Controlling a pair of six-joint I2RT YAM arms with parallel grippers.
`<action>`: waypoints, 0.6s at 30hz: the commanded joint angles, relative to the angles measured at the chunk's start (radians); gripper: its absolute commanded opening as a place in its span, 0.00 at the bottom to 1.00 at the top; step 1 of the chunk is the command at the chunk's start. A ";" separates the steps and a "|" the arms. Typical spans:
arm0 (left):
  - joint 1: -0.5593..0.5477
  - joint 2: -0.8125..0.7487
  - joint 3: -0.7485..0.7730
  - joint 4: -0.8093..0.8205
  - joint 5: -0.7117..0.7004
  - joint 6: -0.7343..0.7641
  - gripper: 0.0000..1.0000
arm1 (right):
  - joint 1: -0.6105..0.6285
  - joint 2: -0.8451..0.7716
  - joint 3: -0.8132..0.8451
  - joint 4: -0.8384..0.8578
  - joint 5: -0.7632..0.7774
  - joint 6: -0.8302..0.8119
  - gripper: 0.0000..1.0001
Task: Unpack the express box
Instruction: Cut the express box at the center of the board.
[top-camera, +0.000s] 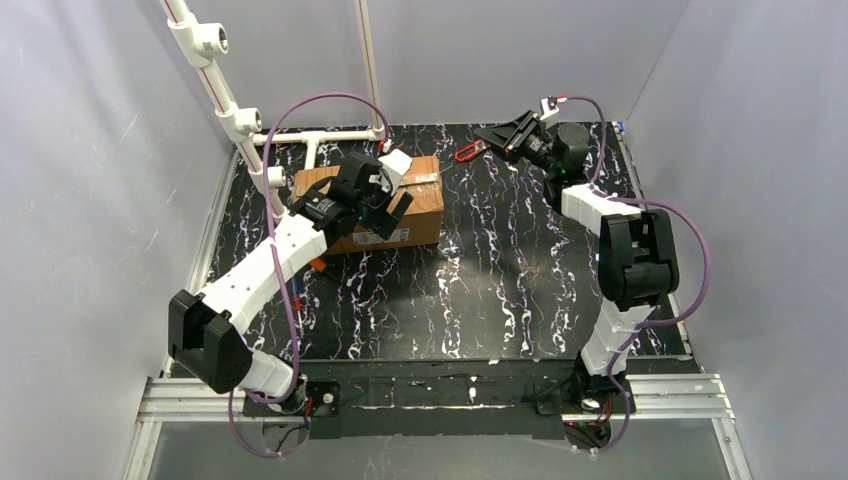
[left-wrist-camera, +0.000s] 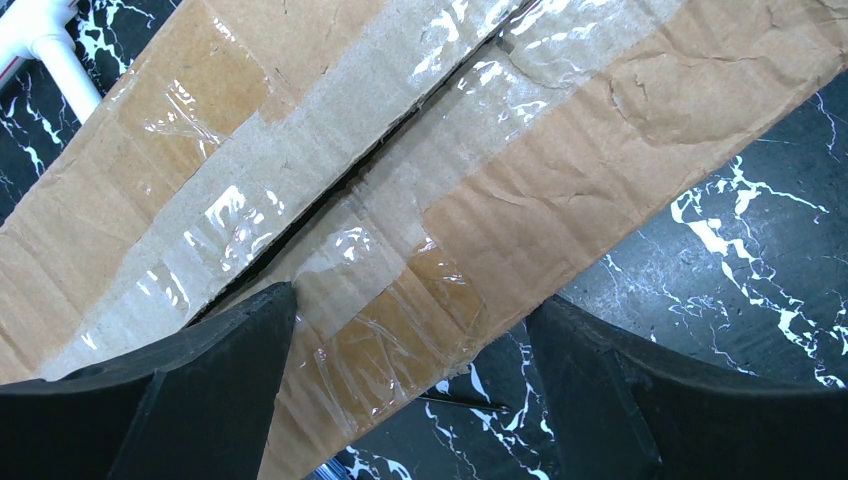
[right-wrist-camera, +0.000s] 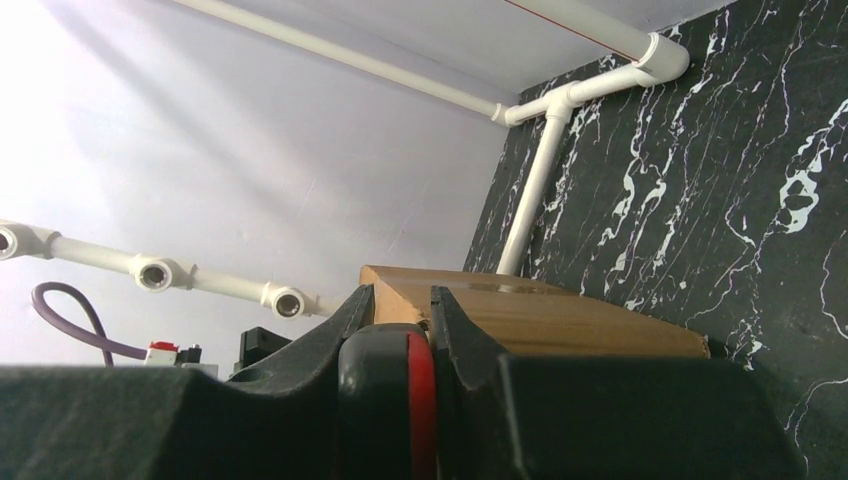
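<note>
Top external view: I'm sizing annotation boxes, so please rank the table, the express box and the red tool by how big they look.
1. table: largest by far.
2. express box: mid-sized, partly covered by an arm.
3. red tool: clearly smallest, though it lies farther back.

Left tool (top-camera: 386, 212) over express box (top-camera: 425, 203), right tool (top-camera: 490, 142) at red object (top-camera: 467, 152)

Blk marbled tbl (top-camera: 500, 290), express box (top-camera: 425, 203) far L, white pipe (top-camera: 330, 134) at back
</note>
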 joint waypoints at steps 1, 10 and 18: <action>0.013 -0.010 -0.040 -0.091 0.025 -0.039 0.83 | -0.012 0.006 0.068 0.063 -0.005 -0.009 0.01; 0.013 -0.011 -0.036 -0.090 0.031 -0.043 0.82 | 0.010 0.036 0.072 0.082 -0.011 0.004 0.01; 0.013 -0.010 -0.036 -0.088 0.027 -0.040 0.82 | 0.019 0.010 0.066 0.096 -0.002 0.019 0.01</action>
